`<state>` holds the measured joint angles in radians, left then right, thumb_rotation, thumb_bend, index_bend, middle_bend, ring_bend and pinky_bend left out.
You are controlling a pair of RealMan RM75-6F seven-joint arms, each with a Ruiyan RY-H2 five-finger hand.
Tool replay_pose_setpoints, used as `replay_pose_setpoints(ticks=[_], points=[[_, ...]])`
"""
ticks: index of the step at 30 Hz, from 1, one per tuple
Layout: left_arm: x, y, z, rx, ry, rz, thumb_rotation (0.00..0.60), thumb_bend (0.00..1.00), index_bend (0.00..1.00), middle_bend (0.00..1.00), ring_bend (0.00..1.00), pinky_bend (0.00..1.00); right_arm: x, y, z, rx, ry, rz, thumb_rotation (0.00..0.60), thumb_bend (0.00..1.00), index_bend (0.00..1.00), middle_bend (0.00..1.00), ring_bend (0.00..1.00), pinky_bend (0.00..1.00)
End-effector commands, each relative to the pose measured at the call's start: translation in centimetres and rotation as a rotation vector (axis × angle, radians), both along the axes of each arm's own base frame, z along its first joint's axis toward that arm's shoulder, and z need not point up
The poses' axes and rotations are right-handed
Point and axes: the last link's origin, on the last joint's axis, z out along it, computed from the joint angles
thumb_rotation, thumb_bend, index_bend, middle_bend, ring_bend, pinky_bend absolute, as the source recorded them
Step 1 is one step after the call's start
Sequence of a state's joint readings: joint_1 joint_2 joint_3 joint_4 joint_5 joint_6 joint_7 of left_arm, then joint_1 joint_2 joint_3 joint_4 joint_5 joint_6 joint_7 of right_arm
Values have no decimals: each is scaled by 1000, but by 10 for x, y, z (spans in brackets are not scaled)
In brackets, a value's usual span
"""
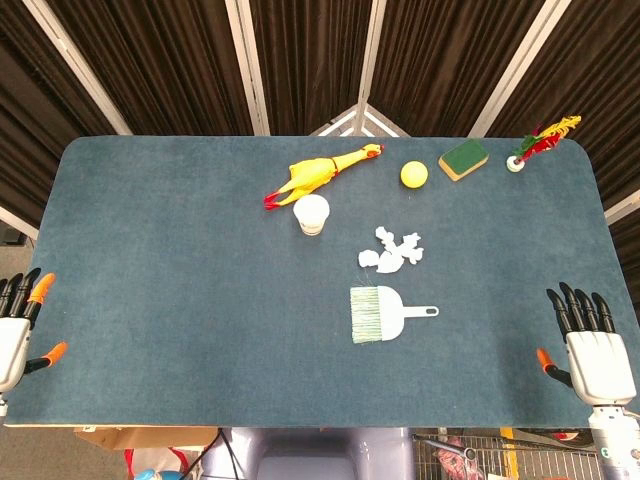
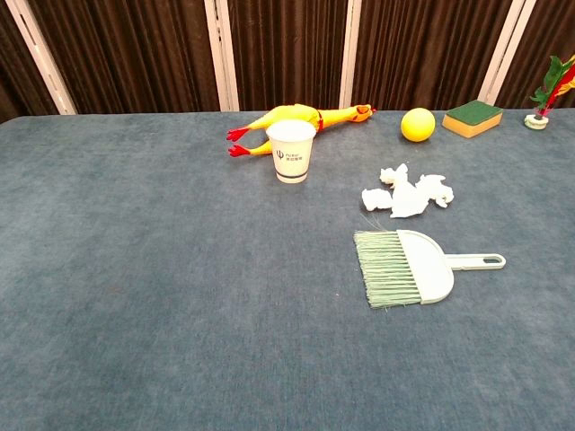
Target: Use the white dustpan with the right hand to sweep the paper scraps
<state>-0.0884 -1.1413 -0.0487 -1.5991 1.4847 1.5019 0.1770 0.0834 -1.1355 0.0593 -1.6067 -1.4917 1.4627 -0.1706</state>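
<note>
Dustpan [image 1: 388, 316]: white, flat on the blue desk [image 1: 180, 300] right of centre, handle toward the right edge, pale green bristles along its left side; held by nothing.
Paper scraps [image 1: 393, 251]: white crumpled cluster just beyond the dustpan, apart from it.
Right robot hand [image 1: 592, 345]: at the near right desk edge, fingers spread and straight, holding nothing; well apart from the dustpan.
Left robot hand [image 1: 18, 325]: at the near left edge, partly cut off by the frame, fingers apart, holding nothing.
Paper cup [image 1: 312, 214]: white, upright, left of the scraps.
Rubber chicken [image 1: 318, 175]: yellow, lying just behind the cup.
Ball [image 1: 414, 174]: yellow, far side.
Sponge [image 1: 463, 160]: green over yellow, beside the ball.
Feathered toy [image 1: 540, 143]: far right corner.
</note>
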Motion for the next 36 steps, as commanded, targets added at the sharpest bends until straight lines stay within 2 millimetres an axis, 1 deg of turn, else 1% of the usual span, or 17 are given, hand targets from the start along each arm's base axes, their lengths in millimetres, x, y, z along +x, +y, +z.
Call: replay_pose_setpoints(ticks=[1, 14, 20, 24, 26, 28, 29, 31, 32, 33, 34, 36], points=[[0, 0, 0, 0, -1, 0, 600, 9, 0, 0, 0, 0, 1, 0, 1, -3, 1, 3, 600, 315, 0, 0, 0, 0], [0, 0, 2, 7, -18, 1, 600, 9, 0, 0, 0, 0, 2, 0, -2, 9, -2, 5, 600, 315, 0, 0, 0, 0], [0, -1, 3, 12, -22, 3, 600, 9, 0, 0, 0, 0, 4, -4, -5, 17, -16, 2, 600, 315, 0, 0, 0, 0], [1, 0, 2, 8, -24, 1, 600, 9, 0, 0, 0, 0, 7, -11, -9, 33, -21, 4, 600, 315, 0, 0, 1, 1], [1, 1, 2, 5, -20, -3, 600, 9, 0, 0, 0, 0, 11, -18, -10, 35, -12, 18, 600, 315, 0, 68, 76, 95], [1, 1, 1, 4, -21, -4, 600, 9, 0, 0, 0, 0, 15, -25, -11, 31, -7, 34, 600, 315, 1, 269, 290, 327], [1, 1, 2, 5, -22, -5, 600, 9, 0, 0, 0, 0, 18, -31, -12, 26, -2, 48, 600, 315, 5, 328, 352, 385], [2, 2, 2, 11, -27, -9, 600, 9, 0, 0, 0, 0, 24, -45, -16, 31, 4, 69, 600, 315, 37, 551, 584, 576], [2, 2, 2, 13, -29, -10, 600, 9, 0, 0, 0, 0, 27, -51, -20, 41, 4, 70, 600, 315, 70, 672, 707, 665], [2, 2, 2, 13, -30, -12, 600, 9, 0, 0, 0, 0, 29, -58, -24, 54, 5, 66, 600, 315, 113, 780, 812, 732], [2, 2, 2, 11, -31, -11, 600, 9, 0, 0, 0, 0, 36, -67, -32, 78, 13, 77, 600, 315, 139, 838, 865, 766], [2, 3, 2, 10, -33, -10, 600, 10, 0, 0, 0, 0, 43, -80, -45, 111, 34, 72, 600, 315, 170, 889, 910, 795]])
